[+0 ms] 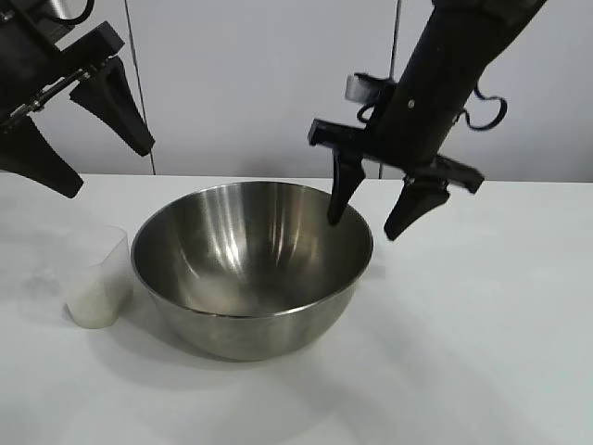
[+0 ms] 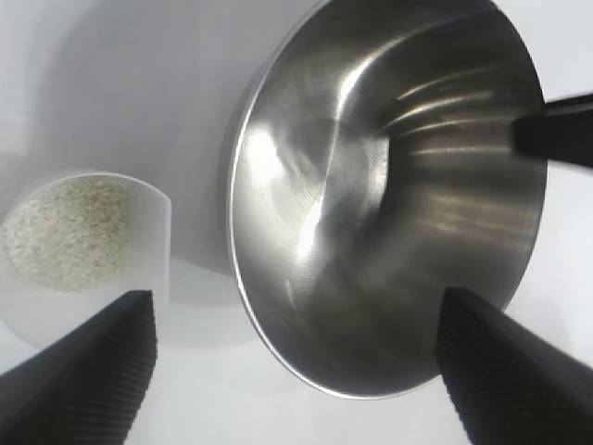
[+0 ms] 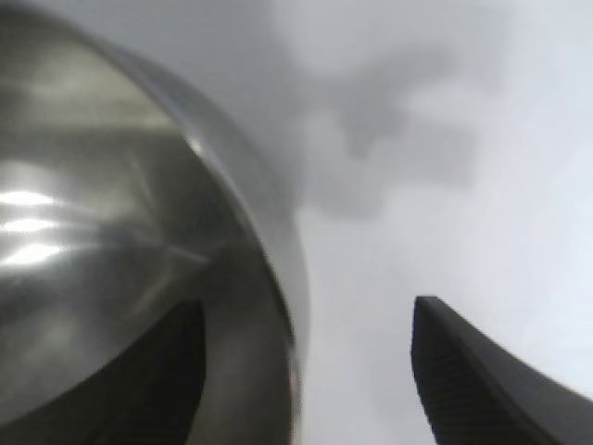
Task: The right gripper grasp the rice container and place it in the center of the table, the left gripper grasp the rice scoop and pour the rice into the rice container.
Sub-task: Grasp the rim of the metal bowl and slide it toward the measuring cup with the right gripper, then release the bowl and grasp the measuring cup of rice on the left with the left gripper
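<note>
**Watch the bowl rim and the light cup**

Your biggest risk sits with the bowl rim and the light cup, not with the plain white table.

The rice container (image 1: pixel 252 269) stands in the lower centre of the exterior frame, looking roughly central and empty inside. The right gripper (image 1: pixel 375 211) straddles its far-right rim with fingers spread and released, one finger inside the wall, one outside. If you lift that arm at a slant, the inner finger could catch the thin rim and drag or tip the bowl.

The left gripper (image 1: pixel 102 158) hangs in the upper left, jaws wide and holding nothing, above the rice scoop (image 1: pixel 97 278), which stands upright just beside the bowl at lower left. Descend off-centre and a finger could knock this light cup over.

The rice (image 2: pixel 67 227) lies loose in the cup; a tilted grasp or a pinch that flexes the soft wall could spill grains.
</note>
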Robot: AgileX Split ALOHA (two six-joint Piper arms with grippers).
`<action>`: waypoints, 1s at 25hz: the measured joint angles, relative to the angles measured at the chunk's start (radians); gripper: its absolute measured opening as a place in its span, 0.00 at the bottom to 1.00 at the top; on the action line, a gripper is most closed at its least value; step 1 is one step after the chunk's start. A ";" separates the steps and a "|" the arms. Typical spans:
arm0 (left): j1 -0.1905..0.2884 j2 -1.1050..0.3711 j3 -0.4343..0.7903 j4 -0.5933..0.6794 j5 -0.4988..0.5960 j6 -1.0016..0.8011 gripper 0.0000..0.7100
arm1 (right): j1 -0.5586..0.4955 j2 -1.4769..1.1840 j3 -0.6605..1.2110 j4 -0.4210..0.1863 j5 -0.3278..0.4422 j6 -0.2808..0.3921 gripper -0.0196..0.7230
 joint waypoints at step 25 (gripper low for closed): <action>0.000 0.000 0.000 0.000 0.000 0.000 0.84 | -0.340 -0.923 -0.111 -0.316 0.248 -0.019 0.63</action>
